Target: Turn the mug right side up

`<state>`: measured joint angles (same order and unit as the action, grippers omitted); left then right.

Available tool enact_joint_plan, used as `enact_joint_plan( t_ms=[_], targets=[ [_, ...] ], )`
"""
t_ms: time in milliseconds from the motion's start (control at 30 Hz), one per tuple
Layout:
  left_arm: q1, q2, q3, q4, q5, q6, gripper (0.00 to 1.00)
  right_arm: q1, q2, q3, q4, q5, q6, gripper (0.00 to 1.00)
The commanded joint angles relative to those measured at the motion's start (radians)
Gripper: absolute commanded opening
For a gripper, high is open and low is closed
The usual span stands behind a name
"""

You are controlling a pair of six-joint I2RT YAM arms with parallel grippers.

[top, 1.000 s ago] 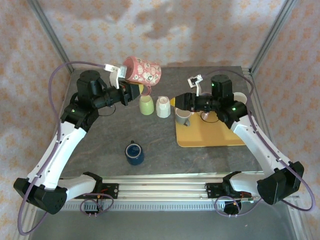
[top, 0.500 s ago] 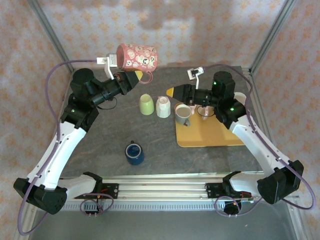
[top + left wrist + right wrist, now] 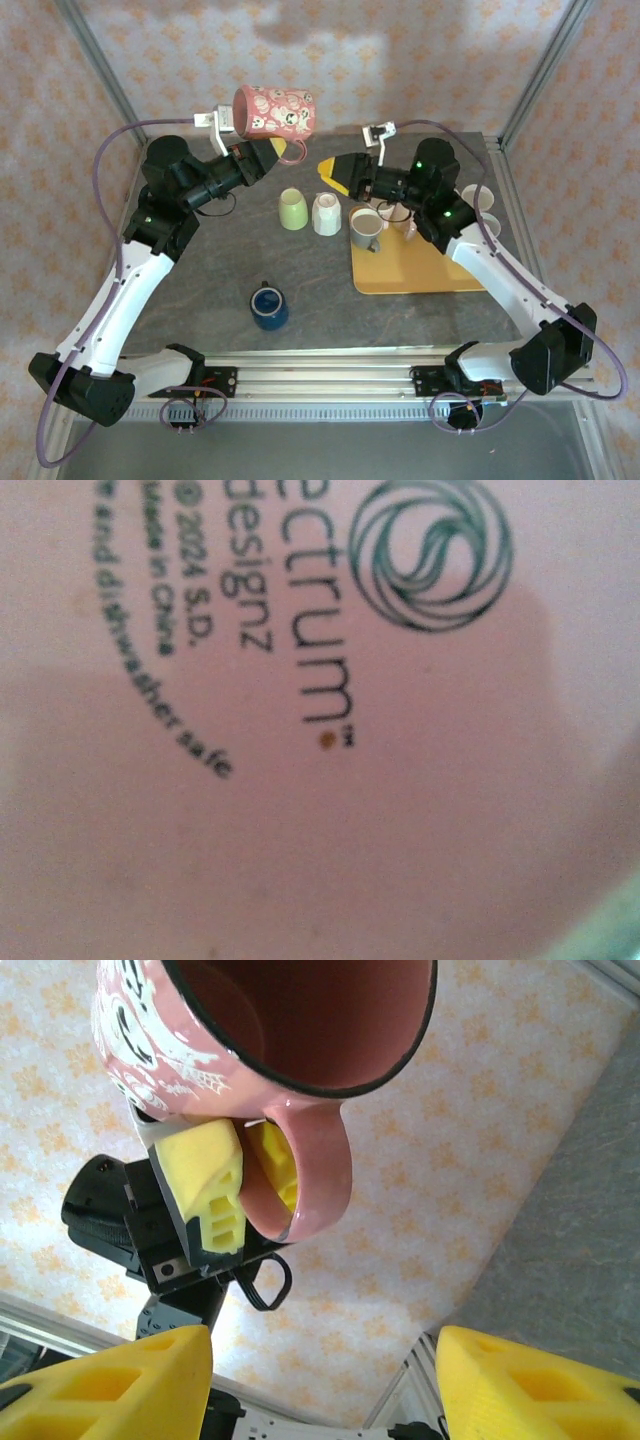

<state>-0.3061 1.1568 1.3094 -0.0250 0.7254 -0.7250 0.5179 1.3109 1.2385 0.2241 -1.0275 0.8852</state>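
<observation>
Left gripper (image 3: 270, 152) is clamped on the handle of the pink mug (image 3: 277, 110), which is up in the air on its side, mouth facing right. Right gripper (image 3: 335, 172) is nearby, spread open and empty.

1. We record the pink mug (image 3: 290, 1020) as glazed ceramic, glossy inside and out. Its base (image 3: 400, 810) is smooth and pale, with printed lettering.
2. The fingers (image 3: 205, 1175) of the left gripper (image 3: 242, 1172) and the fingers (image 3: 110, 1380) of the right gripper (image 3: 325, 1390) look like matt yellow plastic.
3. Table top (image 3: 200, 290): grey, stone-like, matt.
4. Tray (image 3: 420, 278): smooth, yellow, low sheen.
5. Front rails (image 3: 330, 365): bare metal.
6. Arm shells (image 3: 120, 295): white, glossy plastic.
7. Walls (image 3: 420, 60): patterned, matt. We cannot tell whether they are cloth or paper.
</observation>
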Motion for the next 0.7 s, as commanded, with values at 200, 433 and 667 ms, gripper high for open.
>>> enact_joint_plan(
  t_ms=[200, 433, 667],
  targets=[
    [-0.013, -0.006, 0.047, 0.211, 0.012, -0.038, 0.0, 0.044, 0.063, 0.088, 0.191, 0.065, 0.128, 0.58],
    [-0.024, -0.009, 0.042, 0.223, 0.007, -0.057, 0.0, 0.066, 0.109, 0.116, 0.231, 0.11, 0.161, 0.48],
    [-0.028, -0.012, 0.027, 0.246, 0.006, -0.08, 0.0, 0.07, 0.152, 0.123, 0.315, 0.131, 0.222, 0.43]
  ],
)
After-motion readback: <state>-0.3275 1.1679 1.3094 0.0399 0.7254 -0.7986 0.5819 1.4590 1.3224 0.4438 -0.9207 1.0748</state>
